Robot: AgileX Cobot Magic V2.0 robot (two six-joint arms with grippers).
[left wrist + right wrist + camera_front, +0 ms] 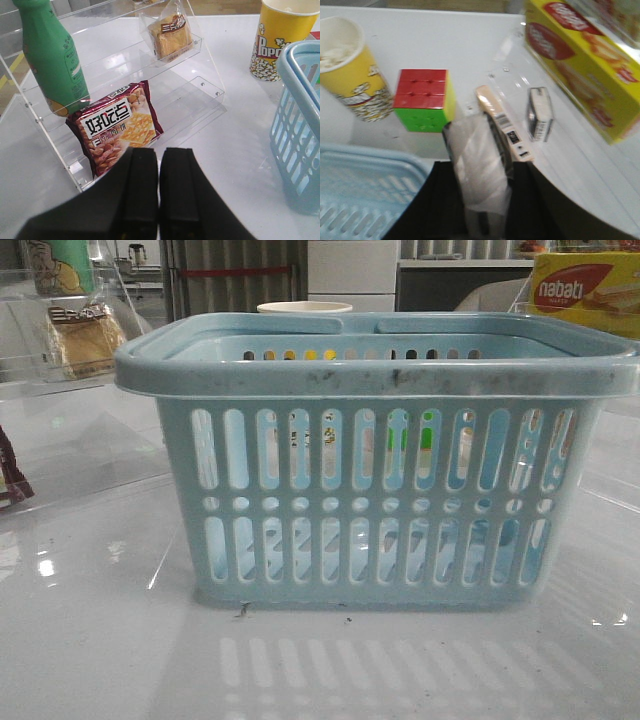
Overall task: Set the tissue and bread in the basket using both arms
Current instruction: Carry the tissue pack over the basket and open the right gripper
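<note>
The rack (125, 85) stands just ahead of the left gripper (159, 200), the cracker pack (116, 129) nearest on it, the bottle (52, 57) and bread (170, 36) on it farther out. The basket (300, 125) sits beside them, the cup (280, 37) beyond it.

You have one basket (380, 455), one bread bag (170, 36), one green bottle (52, 60), one maroon cracker packet (116, 128), one popcorn cup (279, 37), one colour cube (424, 98), one yellow nabati box (582, 60), and two clear tiered stands (200, 95). You can count two small packs, one pale (504, 122), one dark-edged (540, 113).
</note>
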